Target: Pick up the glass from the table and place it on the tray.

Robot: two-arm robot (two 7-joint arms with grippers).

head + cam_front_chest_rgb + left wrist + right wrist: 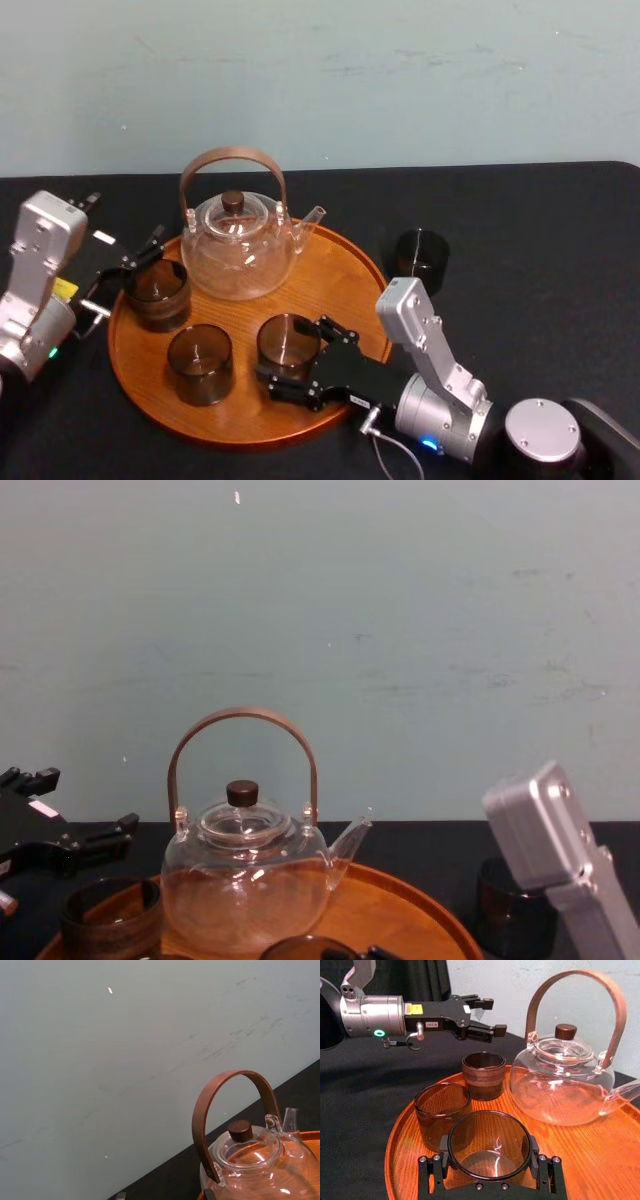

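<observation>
The round wooden tray (345, 275) lies on the black table and carries a glass teapot and three dark glasses. My right gripper (300, 358) reaches over the tray's near right side, shut on one glass (288, 342) whose base rests on the wood. In the right wrist view this glass (489, 1142) stands between the gripper's (487, 1169) two fingers. A further glass (420, 258) stands on the table right of the tray. My left gripper (125, 272) hovers open and empty at the tray's left rim, beside the glass there (156, 292).
The glass teapot (238, 245) with a brown arched handle occupies the tray's far side, spout pointing right. A third glass (200, 362) stands on the tray's near left part. Black table spreads to the right, with a pale wall behind.
</observation>
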